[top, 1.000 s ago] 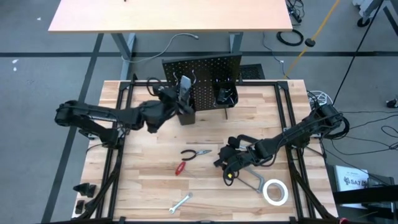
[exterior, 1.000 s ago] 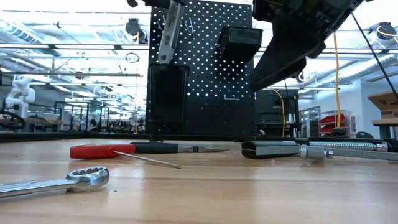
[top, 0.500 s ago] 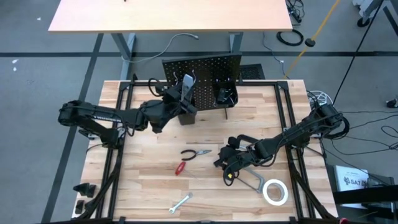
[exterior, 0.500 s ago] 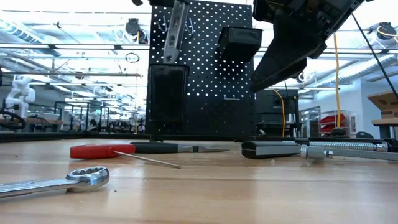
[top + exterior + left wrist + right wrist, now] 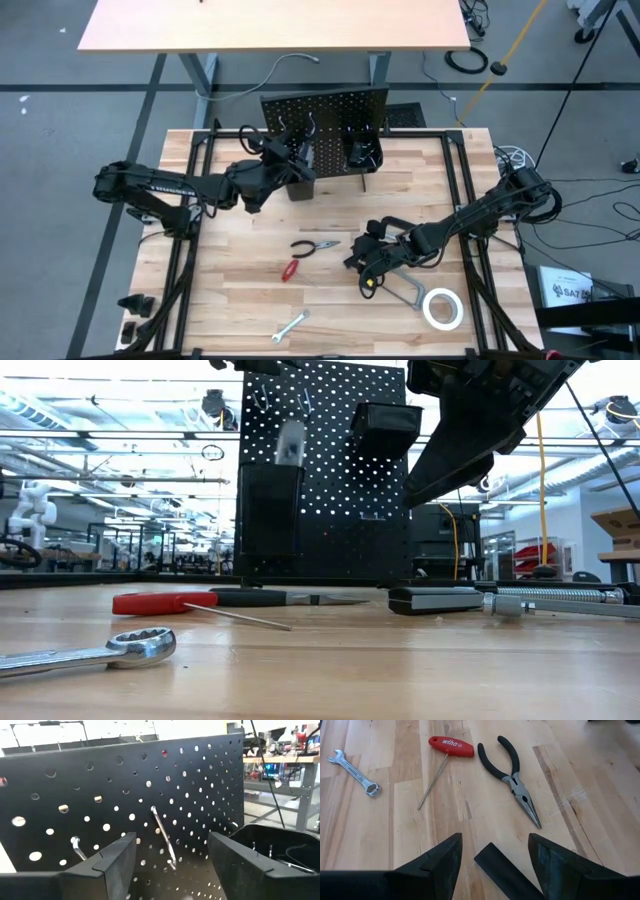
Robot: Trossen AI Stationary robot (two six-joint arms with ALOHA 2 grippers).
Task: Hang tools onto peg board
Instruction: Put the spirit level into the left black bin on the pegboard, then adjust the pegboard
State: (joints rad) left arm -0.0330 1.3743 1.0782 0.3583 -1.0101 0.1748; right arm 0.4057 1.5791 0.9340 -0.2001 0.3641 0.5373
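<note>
In the upper middle of the high view, the left gripper [image 5: 290, 165] hovers at the peg board [image 5: 325, 112], fingers apart and empty, above a bin [image 5: 268, 510] with a grey tool [image 5: 290, 442] sticking out. The right gripper [image 5: 362, 262] waits lower right, fingers apart and empty, over the bar clamp [image 5: 400, 290], near the pliers [image 5: 512, 777], screwdriver [image 5: 445, 757], wrench [image 5: 352, 769] and tape roll [image 5: 441, 308].
</note>
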